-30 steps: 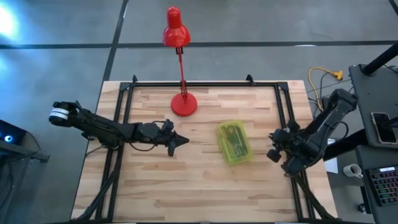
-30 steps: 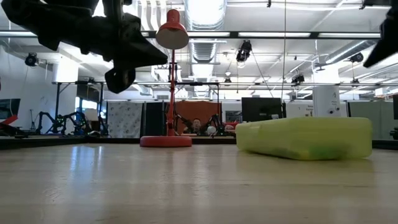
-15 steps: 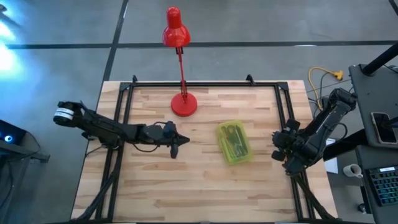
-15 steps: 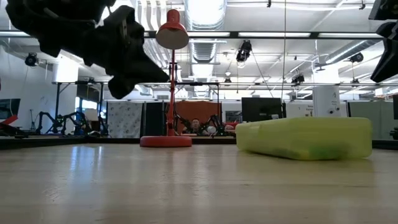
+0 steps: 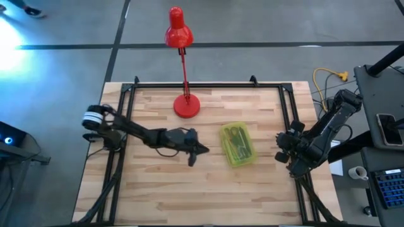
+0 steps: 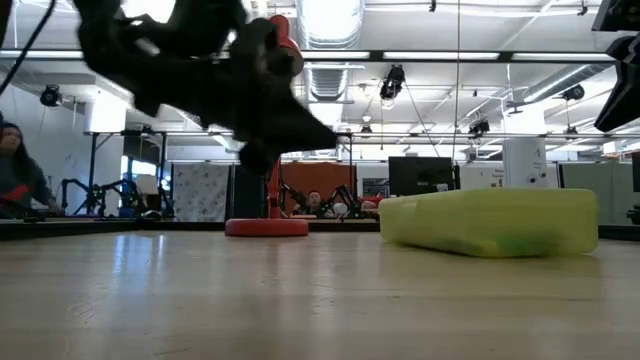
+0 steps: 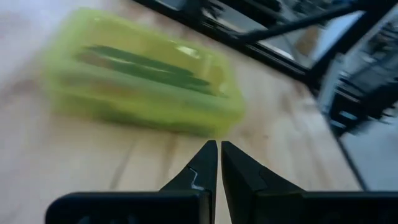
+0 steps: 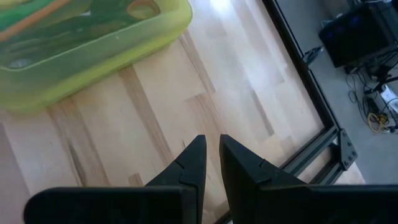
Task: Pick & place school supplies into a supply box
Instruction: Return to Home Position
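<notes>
The supply box (image 5: 238, 144) is a translucent yellow-green case lying flat on the table right of centre, lid shut. Slim green and dark school supplies (image 7: 146, 63) show through its lid. My left gripper (image 5: 202, 150) hovers above the table just left of the box, pointing at it, fingers shut and empty (image 7: 219, 144). In the low view it is a dark blur (image 6: 325, 135) left of the box (image 6: 490, 222). My right gripper (image 5: 278, 153) waits by the table's right edge, shut and empty (image 8: 211, 140), with the box's corner (image 8: 93, 43) ahead of it.
A red desk lamp stands with its base (image 5: 187, 105) at the far middle of the table, its head reaching beyond the far edge. A black frame rail (image 5: 287, 107) runs along the table's sides. Bare wood (image 5: 189, 189) lies on the near half.
My left gripper has swung toward the table's right and slightly toward the near edge, closing most of the distance to the supply box, still shut. The box has not moved.
</notes>
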`<state>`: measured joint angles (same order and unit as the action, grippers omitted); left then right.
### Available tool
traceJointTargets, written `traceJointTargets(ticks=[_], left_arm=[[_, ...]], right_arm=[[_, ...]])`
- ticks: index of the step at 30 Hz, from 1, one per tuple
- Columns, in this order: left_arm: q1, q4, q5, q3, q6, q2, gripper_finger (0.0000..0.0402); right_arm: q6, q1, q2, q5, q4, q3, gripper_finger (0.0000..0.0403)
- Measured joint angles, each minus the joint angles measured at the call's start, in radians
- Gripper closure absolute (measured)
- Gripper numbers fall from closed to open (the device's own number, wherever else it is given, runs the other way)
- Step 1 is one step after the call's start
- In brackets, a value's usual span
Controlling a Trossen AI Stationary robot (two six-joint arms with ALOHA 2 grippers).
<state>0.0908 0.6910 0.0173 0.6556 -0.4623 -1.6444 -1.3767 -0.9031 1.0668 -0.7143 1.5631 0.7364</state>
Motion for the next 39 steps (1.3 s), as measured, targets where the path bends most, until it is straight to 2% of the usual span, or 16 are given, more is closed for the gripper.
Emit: traceJointTargets(ticks=[4, 11, 16, 23, 25, 29, 33, 36, 39], left_arm=[[0.0, -0.003, -0.094, 0.129, -0.001, -0.069, 0.0396], [0.028, -0.091, -0.094, 0.287, -0.029, -0.069, 0.0396], [0.036, -0.26, -0.095, 0.349, -0.072, -0.069, 0.0396], [0.04, -0.308, -0.094, 0.348, -0.185, -0.068, 0.0396], [0.043, -0.309, -0.094, 0.347, -0.212, -0.056, 0.0396], [0.061, -0.313, -0.088, 0.351, -0.213, 0.043, 0.0396], [0.061, -0.38, -0.091, 0.347, -0.156, 0.167, 0.0396], [0.06, -0.467, -0.087, 0.346, -0.132, 0.255, 0.0396], [0.069, -0.486, -0.087, 0.345, -0.141, 0.322, 0.0396]], right_arm=[[-0.004, 0.0, 0.0, 0.0, -0.002, 0.001, 0.0365], [-0.034, 0.0, 0.001, 0.005, -0.031, 0.002, 0.0365], [-0.205, 0.0, 0.001, 0.008, -0.076, 0.002, 0.0365], [-0.547, 0.001, 0.0, -0.019, -0.224, 0.009, 0.0364], [-0.58, 0.001, 0.0, -0.021, -0.297, 0.015, 0.0364], [-0.376, 0.003, 0.001, -0.085, -0.467, 0.062, 0.0365], [-0.115, 0.027, -0.008, -0.109, -0.463, 0.179, 0.0365], [-0.089, 0.031, -0.018, -0.181, -0.483, 0.27, 0.0365], [0.073, 0.032, -0.018, -0.242, -0.593, 0.324, 0.0365]])
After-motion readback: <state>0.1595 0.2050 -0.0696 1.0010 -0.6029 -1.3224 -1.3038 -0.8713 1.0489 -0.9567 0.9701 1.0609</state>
